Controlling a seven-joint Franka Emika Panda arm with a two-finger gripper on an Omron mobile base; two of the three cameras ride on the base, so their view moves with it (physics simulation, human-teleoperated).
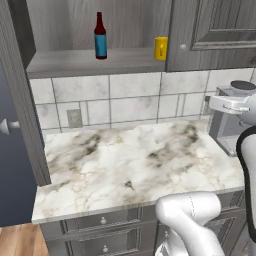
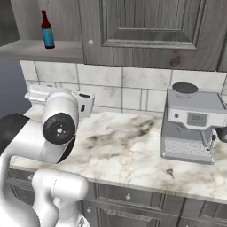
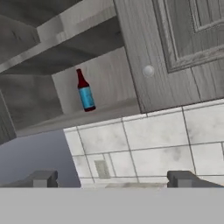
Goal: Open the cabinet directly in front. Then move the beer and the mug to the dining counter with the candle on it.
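1. Arm pose: the white arm rises from the base in front of the grey drawers (image 1: 102, 220). Its upper links fold over the marble worktop (image 1: 135, 160), and the hand is directed toward the tiled wall (image 1: 125, 100) and the wall cabinet above it.
2. Gripper (image 3: 111, 179): the two dark fingertips (image 3: 41, 178) stand far apart at the bottom of the hand view. The jaws are fully spread; nothing sits between them and they touch nothing.
3. Cabinet (image 1: 210, 35): dark grey wood grain. The left door is swung open and seen edge-on at the left of the left base view. The right door is closed and carries a raised panel and a small round silver knob (image 1: 183, 47).
4. Beer (image 1: 100, 36): a dark brown-red bottle with a blue label and a narrow neck. It stands upright on the exposed lower shelf (image 1: 90, 62), toward the middle of the open compartment.
5. Mug (image 1: 160, 48): bright yellow and cylindrical, shorter than the bottle. It stands on the same shelf, well to the right of the beer, just beside the edge of the closed door, which partly hides it.
6. Other items: a silver coffee machine (image 2: 190, 124) stands on the worktop at the right, against the tiles. A wall outlet (image 1: 74, 118) is set in the tiles below the shelf.
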